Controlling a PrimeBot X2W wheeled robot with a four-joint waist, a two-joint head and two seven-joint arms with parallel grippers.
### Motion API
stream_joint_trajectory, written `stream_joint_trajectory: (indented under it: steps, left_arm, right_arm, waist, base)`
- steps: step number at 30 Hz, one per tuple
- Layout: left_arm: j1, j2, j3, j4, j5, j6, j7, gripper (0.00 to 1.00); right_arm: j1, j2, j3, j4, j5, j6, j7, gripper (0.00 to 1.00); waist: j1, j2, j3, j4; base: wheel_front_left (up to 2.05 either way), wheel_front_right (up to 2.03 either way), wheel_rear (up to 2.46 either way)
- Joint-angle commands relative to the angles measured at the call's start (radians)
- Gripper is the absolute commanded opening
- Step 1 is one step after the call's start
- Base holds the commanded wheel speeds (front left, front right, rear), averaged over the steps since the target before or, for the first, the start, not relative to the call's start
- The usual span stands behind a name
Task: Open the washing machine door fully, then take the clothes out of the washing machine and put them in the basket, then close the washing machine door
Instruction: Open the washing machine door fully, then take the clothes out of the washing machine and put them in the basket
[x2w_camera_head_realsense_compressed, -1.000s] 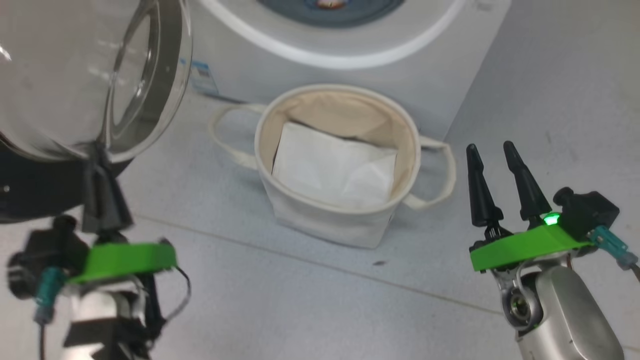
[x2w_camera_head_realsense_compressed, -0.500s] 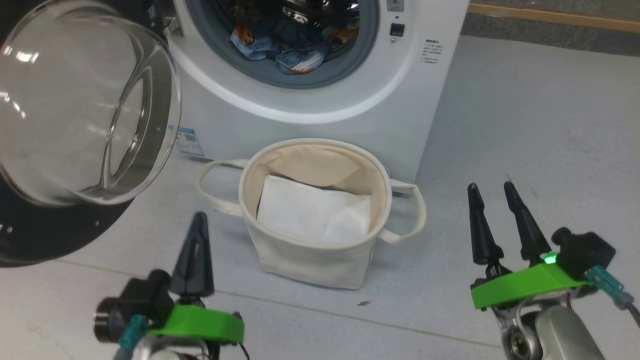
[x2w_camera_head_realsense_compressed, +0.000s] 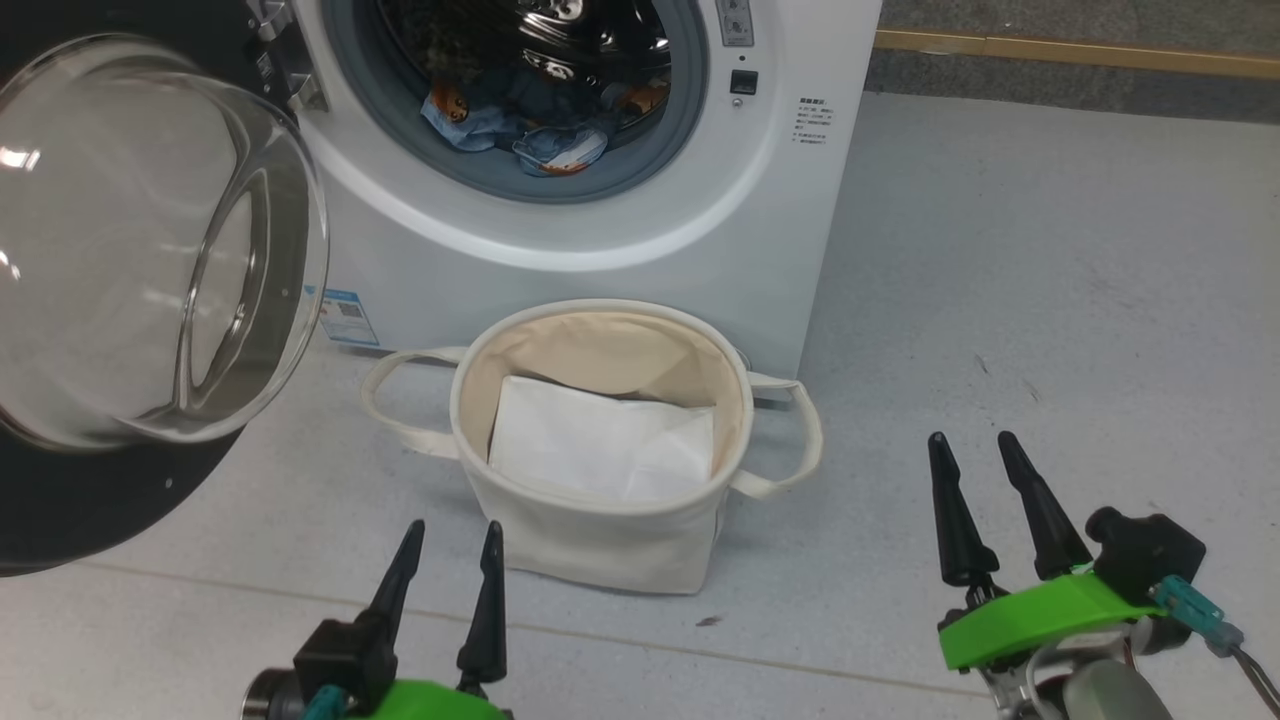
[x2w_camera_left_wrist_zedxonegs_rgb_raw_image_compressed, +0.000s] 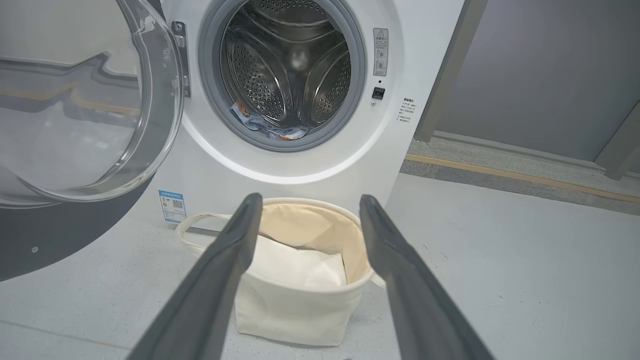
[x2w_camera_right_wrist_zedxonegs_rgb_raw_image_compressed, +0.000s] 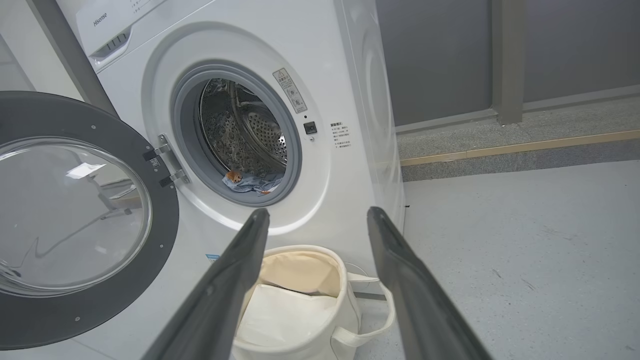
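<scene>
The white washing machine (x2w_camera_head_realsense_compressed: 560, 260) (x2w_camera_left_wrist_zedxonegs_rgb_raw_image_compressed: 220, 170) (x2w_camera_right_wrist_zedxonegs_rgb_raw_image_compressed: 350, 90) stands ahead with its door (x2w_camera_head_realsense_compressed: 130, 300) (x2w_camera_left_wrist_zedxonegs_rgb_raw_image_compressed: 75, 125) (x2w_camera_right_wrist_zedxonegs_rgb_raw_image_compressed: 75, 220) swung wide open to the left. Light blue clothes (x2w_camera_head_realsense_compressed: 520, 125) (x2w_camera_left_wrist_zedxonegs_rgb_raw_image_compressed: 265, 127) (x2w_camera_right_wrist_zedxonegs_rgb_raw_image_compressed: 250, 181) with orange-brown figures lie at the drum's bottom front. The off-white basket (x2w_camera_head_realsense_compressed: 600, 540) (x2w_camera_left_wrist_zedxonegs_rgb_raw_image_compressed: 295, 310) (x2w_camera_right_wrist_zedxonegs_rgb_raw_image_compressed: 320, 345) sits on the floor before the machine, holding a flat white folded sheet (x2w_camera_head_realsense_compressed: 600, 440). My left gripper (x2w_camera_head_realsense_compressed: 452, 530) (x2w_camera_left_wrist_zedxonegs_rgb_raw_image_compressed: 307, 202) is open at the lower left, short of the basket. My right gripper (x2w_camera_head_realsense_compressed: 968, 440) (x2w_camera_right_wrist_zedxonegs_rgb_raw_image_compressed: 318, 215) is open at the lower right, empty.
Grey floor (x2w_camera_head_realsense_compressed: 1000, 300) spreads to the right of the machine. A dark wall with a yellow-edged step (x2w_camera_right_wrist_zedxonegs_rgb_raw_image_compressed: 520, 147) runs behind. The open door's black rim (x2w_camera_head_realsense_compressed: 70, 500) hangs over the floor at the left, near my left arm.
The head camera has tilted up, bringing the drum and clothes into view. My left gripper has come away from the door's edge, dropped to the lower left and now shows both fingers apart.
</scene>
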Motion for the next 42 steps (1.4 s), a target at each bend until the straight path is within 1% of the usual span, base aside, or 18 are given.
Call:
stream_joint_trajectory:
  steps: [1,3,14,17,24,32,39,42]
  left_arm:
    - [-0.018,-0.001,0.036,-0.017,0.004,0.003,-0.014,1.00]
    - [-0.016,-0.001,0.032,0.003,0.001,-0.006,-0.018,1.00]
    - [-0.023,-0.008,0.046,0.041,0.020,0.001,-0.034,1.00]
    - [-0.024,-0.012,0.052,0.026,0.028,0.000,-0.034,1.00]
    - [-0.020,-0.014,0.063,-0.017,0.086,0.011,-0.034,1.00]
    - [-0.019,-0.019,0.061,-0.030,0.123,0.000,-0.034,1.00]
    - [-0.018,-0.027,0.054,-0.039,0.090,-0.043,-0.034,1.00]
    - [-0.022,-0.028,0.049,-0.037,0.097,-0.046,-0.034,1.00]
  right_arm:
    - [-0.014,0.005,0.021,-0.028,0.002,0.001,-0.012,1.00]
    - [-0.015,0.005,0.022,-0.026,0.008,0.001,-0.012,1.00]
    - [-0.022,0.005,0.032,-0.025,0.020,0.001,-0.012,1.00]
    - [-0.024,0.005,0.033,-0.026,0.022,0.001,-0.012,1.00]
    - [-0.030,0.005,0.028,-0.027,0.012,0.001,-0.012,1.00]
    - [-0.035,0.005,0.024,-0.019,0.010,0.001,-0.012,1.00]
    - [-0.039,0.005,0.024,-0.013,0.018,0.001,-0.012,1.00]
    - [-0.040,0.005,0.026,-0.010,0.019,0.001,-0.012,1.00]
  waist:
    - [0.0000,-0.0001,-0.001,-0.002]
    - [0.0000,-0.0001,-0.001,-0.004]
    - [0.0000,-0.0001,0.008,-0.005]
    - [0.0000,-0.0001,0.016,-0.006]
    - [0.0000,-0.0001,0.027,-0.006]
    - [0.0000,-0.0001,0.035,-0.008]
    - [0.0000,-0.0001,0.041,-0.007]
    - [0.0000,-0.0001,0.041,-0.005]
  base:
    - [0.00,0.00,0.00]
    - [0.00,0.00,0.00]
    - [0.00,0.00,0.00]
    - [0.00,0.00,0.00]
    - [0.00,0.00,0.00]
    - [0.00,0.00,0.00]
    - [0.09,-0.03,-0.07]
    - [0.65,-0.26,-0.39]
